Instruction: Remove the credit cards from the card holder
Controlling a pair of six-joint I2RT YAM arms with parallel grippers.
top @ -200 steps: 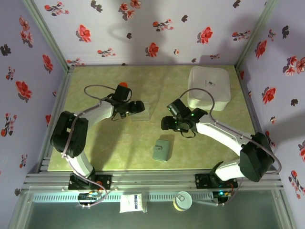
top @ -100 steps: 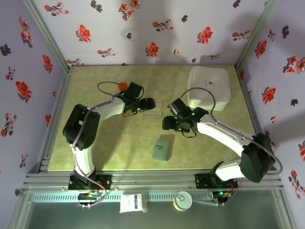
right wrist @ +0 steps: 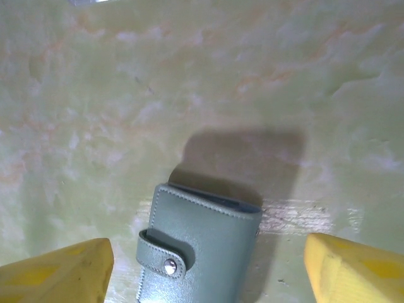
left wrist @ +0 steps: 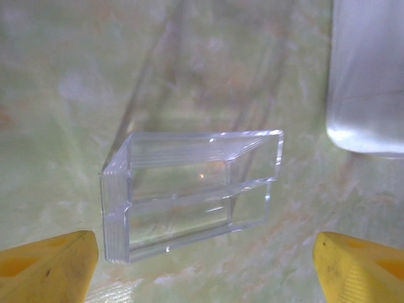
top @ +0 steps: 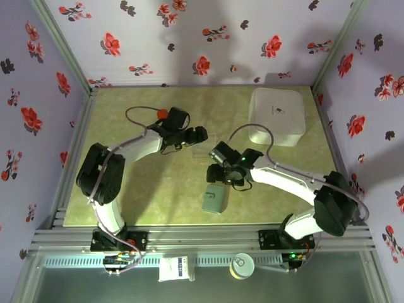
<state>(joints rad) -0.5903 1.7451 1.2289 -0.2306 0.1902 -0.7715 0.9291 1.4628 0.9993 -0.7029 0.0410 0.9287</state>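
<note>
The card holder (top: 214, 199) is a small grey-green wallet lying flat near the table's front, closed with its snap strap fastened (right wrist: 165, 265). The credit cards are hidden inside it. My right gripper (top: 216, 177) hovers just behind and above the card holder (right wrist: 202, 246). It is open, and its yellow fingertips (right wrist: 57, 271) stand wide on either side of the holder without touching it. My left gripper (top: 202, 134) is open at mid-table, facing a clear plastic stand (left wrist: 189, 202), with its fingertips (left wrist: 47, 268) apart from it.
The clear plastic stand (top: 206, 144) sits between the two grippers. A big white rounded box (top: 278, 115) stands at the back right, and its edge shows in the left wrist view (left wrist: 369, 76). A small red round object (top: 163, 113) lies behind the left arm.
The right gripper has swung forward and left, to just above the card holder. The left gripper has shifted the clear stand rightward, let go and risen off it.
</note>
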